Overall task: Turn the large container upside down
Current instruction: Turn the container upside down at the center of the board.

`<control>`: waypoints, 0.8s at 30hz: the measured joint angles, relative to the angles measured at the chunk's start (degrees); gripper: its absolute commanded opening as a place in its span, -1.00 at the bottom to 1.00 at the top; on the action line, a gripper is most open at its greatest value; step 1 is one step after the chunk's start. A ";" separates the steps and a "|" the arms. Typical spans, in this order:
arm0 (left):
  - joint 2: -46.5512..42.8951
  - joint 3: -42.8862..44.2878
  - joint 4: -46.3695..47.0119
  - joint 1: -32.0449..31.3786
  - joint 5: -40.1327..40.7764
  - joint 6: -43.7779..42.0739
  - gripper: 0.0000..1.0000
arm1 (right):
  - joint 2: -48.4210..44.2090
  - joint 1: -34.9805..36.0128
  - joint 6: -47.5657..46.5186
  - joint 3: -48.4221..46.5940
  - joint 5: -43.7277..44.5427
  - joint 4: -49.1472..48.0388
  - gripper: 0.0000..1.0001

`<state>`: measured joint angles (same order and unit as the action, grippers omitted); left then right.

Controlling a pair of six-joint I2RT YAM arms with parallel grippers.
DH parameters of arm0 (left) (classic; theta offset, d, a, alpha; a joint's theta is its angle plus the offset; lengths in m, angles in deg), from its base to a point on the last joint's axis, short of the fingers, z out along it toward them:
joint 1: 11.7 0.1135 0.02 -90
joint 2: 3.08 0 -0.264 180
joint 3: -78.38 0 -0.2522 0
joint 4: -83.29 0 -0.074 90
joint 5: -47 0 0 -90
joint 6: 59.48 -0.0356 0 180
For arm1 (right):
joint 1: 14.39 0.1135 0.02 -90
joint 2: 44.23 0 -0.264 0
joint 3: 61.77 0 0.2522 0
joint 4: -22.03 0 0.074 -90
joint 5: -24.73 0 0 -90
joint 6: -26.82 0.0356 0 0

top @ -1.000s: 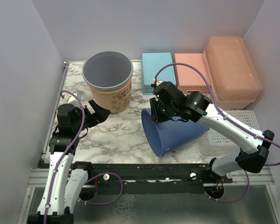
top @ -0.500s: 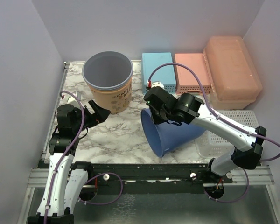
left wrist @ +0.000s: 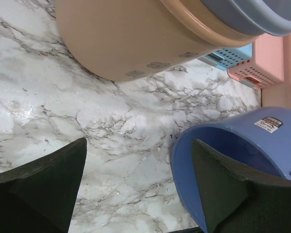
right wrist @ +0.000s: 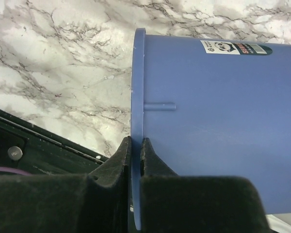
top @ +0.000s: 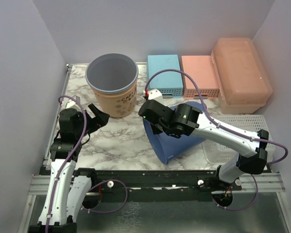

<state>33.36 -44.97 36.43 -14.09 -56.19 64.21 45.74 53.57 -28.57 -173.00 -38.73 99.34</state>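
Note:
A translucent peach-orange lidded box stands at the back right corner, and neither gripper touches it. The large container, a blue bucket (top: 174, 145), lies on its side mid-table with its mouth toward the left. My right gripper (top: 147, 118) is at the upper part of its rim. In the right wrist view the gripper (right wrist: 136, 145) is shut on the thin rim of the blue bucket (right wrist: 218, 121), one finger inside and one outside. My left gripper (top: 101, 116) hovers open over the marble to the left. The left gripper (left wrist: 138, 143) holds nothing, and the blue bucket (left wrist: 223, 145) shows behind its right finger.
A round orange bucket (top: 112, 87) with a grey inside stands upright at the back left, close to the left gripper. A light blue basket (top: 164, 73) and a pink perforated basket (top: 199, 75) sit at the back. A white perforated basket (top: 237, 138) is at the right.
The right gripper swung left along the blue bucket and shut on its rim. The bucket's mouth has shifted a little. The left arm has barely moved.

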 measured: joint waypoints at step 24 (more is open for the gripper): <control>-1.44 3.61 -6.05 0.00 12.87 1.03 0.77 | 7.58 8.17 1.57 -4.39 2.23 -5.68 -0.99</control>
<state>31.92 -41.36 30.38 -14.09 -43.32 65.24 53.33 61.75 -26.99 -177.39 -36.50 93.66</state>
